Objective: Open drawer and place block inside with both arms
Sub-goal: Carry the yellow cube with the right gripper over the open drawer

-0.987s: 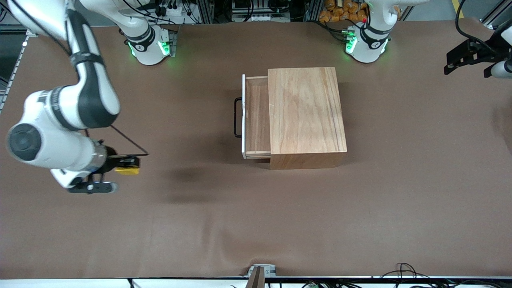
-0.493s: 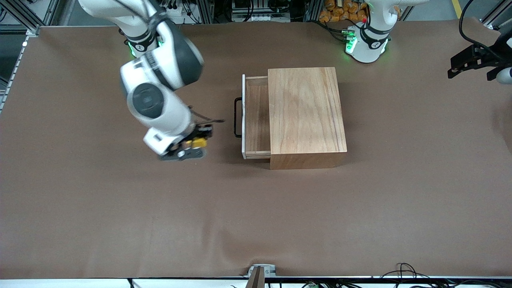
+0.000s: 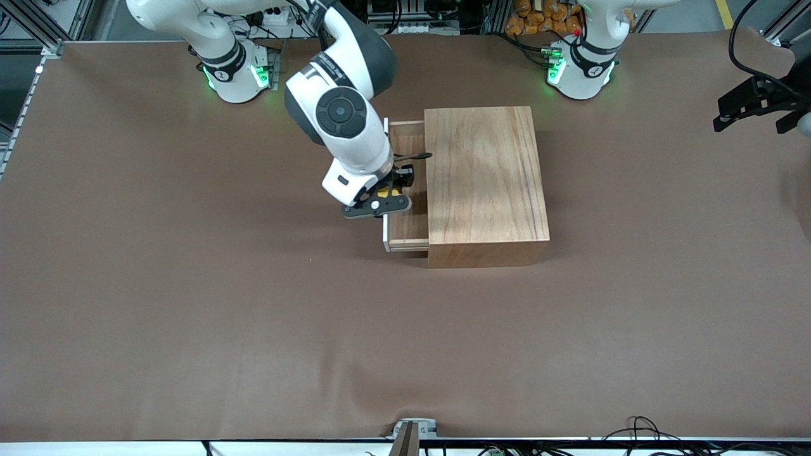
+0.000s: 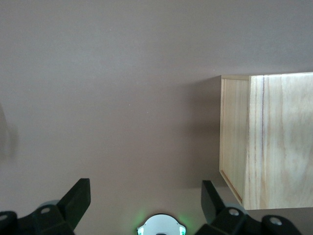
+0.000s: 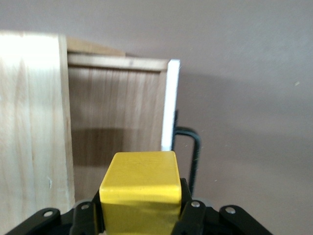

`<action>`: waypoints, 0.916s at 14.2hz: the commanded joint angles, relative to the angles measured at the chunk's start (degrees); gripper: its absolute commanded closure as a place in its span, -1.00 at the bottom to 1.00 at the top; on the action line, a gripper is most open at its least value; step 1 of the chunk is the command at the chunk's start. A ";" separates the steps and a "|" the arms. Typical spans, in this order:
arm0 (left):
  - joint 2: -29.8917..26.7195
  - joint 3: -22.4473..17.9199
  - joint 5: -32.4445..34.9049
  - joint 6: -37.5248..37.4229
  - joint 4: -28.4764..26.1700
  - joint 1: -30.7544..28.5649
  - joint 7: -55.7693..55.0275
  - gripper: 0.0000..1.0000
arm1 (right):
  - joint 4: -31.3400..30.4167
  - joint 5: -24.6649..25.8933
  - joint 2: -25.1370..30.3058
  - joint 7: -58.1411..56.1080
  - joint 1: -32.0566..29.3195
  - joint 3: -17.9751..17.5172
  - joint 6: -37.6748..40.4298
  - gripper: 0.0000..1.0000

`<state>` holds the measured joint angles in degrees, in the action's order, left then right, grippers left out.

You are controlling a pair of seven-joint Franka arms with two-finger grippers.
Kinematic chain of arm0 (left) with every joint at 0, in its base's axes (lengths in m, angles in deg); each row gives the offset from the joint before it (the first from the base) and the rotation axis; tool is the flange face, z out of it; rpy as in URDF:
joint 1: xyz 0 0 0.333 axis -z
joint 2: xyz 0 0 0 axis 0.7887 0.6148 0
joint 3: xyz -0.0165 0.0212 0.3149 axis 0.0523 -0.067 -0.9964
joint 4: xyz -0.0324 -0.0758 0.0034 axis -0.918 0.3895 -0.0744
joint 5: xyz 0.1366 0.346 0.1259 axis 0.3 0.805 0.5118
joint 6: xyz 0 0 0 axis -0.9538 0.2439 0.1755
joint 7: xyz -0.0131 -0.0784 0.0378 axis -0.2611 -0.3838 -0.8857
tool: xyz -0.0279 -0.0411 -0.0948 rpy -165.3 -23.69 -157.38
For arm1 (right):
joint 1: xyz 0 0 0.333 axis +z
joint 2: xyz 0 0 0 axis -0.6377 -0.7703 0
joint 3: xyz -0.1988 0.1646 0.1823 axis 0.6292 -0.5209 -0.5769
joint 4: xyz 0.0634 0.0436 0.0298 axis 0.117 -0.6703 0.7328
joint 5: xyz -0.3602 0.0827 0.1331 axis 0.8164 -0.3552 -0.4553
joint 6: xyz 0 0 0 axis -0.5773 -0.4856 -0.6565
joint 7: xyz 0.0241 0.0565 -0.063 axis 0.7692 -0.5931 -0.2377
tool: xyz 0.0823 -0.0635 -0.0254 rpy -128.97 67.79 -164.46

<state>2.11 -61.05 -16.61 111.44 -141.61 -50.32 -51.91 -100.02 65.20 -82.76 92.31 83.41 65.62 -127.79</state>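
Yellow block (image 5: 140,188) clamped in the closed right hand (image 3: 388,190), held over the pulled-out drawer (image 3: 408,225) of the wooden box (image 3: 485,180) on the brown desk (image 3: 190,316), left hand (image 4: 144,205) with fingers spread and empty, waiting over the desk at the left arm's end

The front view looks steeply down from high across the brown table (image 3: 190,329), facing both robot bases along its top edge and taking in the whole surface. The left wrist view looks down from well above the table at one end of the wooden box (image 4: 274,142). The right wrist view sits close over the open drawer (image 5: 117,117); all three share the box.
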 commanded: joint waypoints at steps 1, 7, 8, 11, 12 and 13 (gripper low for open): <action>-0.31 0.48 -0.14 0.37 -0.14 -0.43 -1.32 -1.00 | 0.19 -1.02 -2.06 2.62 2.08 0.89 -0.56 0.91; -0.31 0.48 -0.14 0.10 -0.22 -0.43 -0.18 -1.00 | 0.10 -1.28 -2.60 3.76 2.87 0.81 -3.02 0.85; -0.31 0.48 -0.14 0.02 -0.22 -0.43 -0.18 -1.00 | 0.10 -1.28 -2.68 4.38 2.87 0.81 -3.02 0.84; -0.23 0.48 -0.14 -0.07 -0.31 -0.43 0.08 -1.00 | 0.10 -1.19 -3.03 6.31 3.05 0.89 -3.02 0.49; -0.22 0.48 -0.23 -0.07 -0.31 -0.43 0.08 -1.00 | 0.10 -1.02 -3.12 7.27 3.48 0.89 -3.11 -0.23; -0.22 0.48 -0.14 -0.07 -0.31 -0.43 0.08 -1.00 | 0.10 -0.84 -3.04 8.15 3.66 0.89 -3.37 -0.99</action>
<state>2.12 -60.95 -16.61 111.43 -141.78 -50.31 -52.30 -100.00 64.78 -85.64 98.18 85.77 65.70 -130.50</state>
